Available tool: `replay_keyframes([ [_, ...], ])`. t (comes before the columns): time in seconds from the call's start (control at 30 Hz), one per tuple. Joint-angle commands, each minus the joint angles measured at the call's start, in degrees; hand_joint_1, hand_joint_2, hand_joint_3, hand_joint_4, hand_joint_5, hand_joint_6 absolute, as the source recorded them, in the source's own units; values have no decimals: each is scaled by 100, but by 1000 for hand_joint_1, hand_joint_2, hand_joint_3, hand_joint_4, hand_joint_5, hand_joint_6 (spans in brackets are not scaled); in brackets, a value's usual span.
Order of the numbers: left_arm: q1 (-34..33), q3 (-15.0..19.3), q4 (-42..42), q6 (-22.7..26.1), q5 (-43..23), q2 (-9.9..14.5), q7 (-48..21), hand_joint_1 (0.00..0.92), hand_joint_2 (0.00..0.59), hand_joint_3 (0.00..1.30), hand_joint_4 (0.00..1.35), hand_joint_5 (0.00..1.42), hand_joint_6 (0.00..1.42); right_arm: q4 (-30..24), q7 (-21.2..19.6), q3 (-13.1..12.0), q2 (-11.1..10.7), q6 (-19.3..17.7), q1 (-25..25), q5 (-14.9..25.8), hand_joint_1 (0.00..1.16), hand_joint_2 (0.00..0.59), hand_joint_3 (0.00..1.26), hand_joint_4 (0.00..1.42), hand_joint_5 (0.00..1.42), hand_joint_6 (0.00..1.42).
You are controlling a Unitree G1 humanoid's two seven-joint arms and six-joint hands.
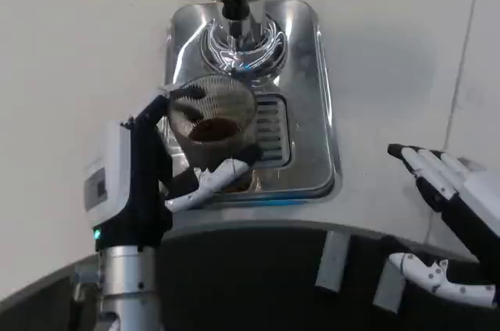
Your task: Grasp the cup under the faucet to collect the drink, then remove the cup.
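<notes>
Dim, soft-focus picture; glare on the steel drip tray (pixel 320 97).

Right hand (pixel 453 222) cut off, frame edge

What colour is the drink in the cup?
Dark brown, seen best in the head view, inside the cup held by the left hand.

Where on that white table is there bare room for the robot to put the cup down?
Bare table lies left of the metal tray, beyond the left hand holding the cup, and between the tray and the right hand. It is crowded under the faucet, on the tray.
</notes>
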Motion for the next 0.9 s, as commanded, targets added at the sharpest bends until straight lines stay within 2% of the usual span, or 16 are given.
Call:
replay_keyframes([
  [0.03,316,66,-512,-186,51,71,-116,719,30,1198,1276,1345,1424,74,-124,7,-115,-202,-3,89,319,434,0,0,0,0],
  [0.1,462,85,-724,-226,58,103,-192,718,30,1200,1275,1345,1424,68,-146,18,-161,-286,-12,108,320,436,0,0,0,0],
  [0.2,749,168,-1160,-269,59,138,-271,705,34,1205,1249,1345,1424,64,-272,17,-278,-602,5,137,324,438,0,0,0,0],
  [0.33,1042,264,-1635,-358,111,197,-406,698,33,1205,1245,1332,1424,62,-624,-119,-395,-1200,212,153,344,447,0,0,0,0],
  [0.47,1334,335,-2004,-473,119,242,-562,692,36,1205,1245,1331,1424,30,-771,-247,-492,-1594,448,168,174,517,0,0,0,0],
  [0.57,1553,389,-2255,-555,134,234,-659,689,40,1205,1240,1342,1424,-16,-832,-357,-489,-1834,688,209,24,537,0,0,0,0],
  [0.9,2199,374,-2846,-734,268,77,-791,681,52,1205,1231,1345,1424,-294,-952,-749,-434,-2578,1391,290,0,574,0,0,0,0],
])
